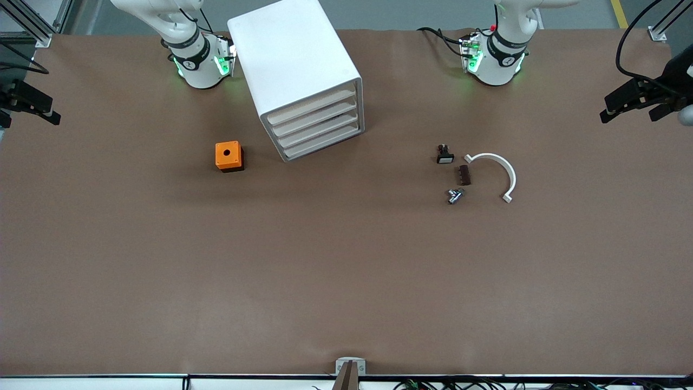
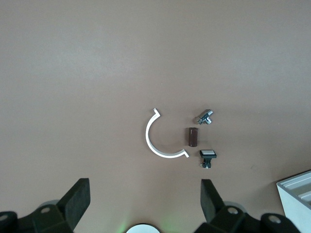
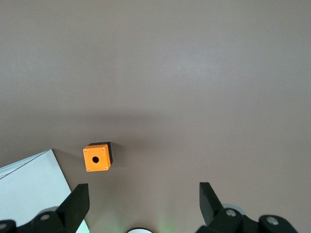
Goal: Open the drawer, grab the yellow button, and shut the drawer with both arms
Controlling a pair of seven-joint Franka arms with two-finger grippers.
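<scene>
Nothing of the task has begun: the big white cabinet stands on the brown counter with all four beige-fronted tray drawers pushed in, and the uppermost drawer is shut flush.

Both arms wait high near their bases. The left hand hangs spread wide and empty over the counter near the loose parts: a white curved plastic clip, a small brown block, a small metal fitting and a small black-and-white part. The right hand hangs equally wide and empty over the counter near the orange cube with a hole.

The next move probably calls for one hand to come down to the top drawer's front and draw it out.

The orange-capped push button is nowhere visible; it is presumably inside the shut drawer. The front view shows both hands at its edges, the left hand at the far right and the right hand at the far left.
</scene>
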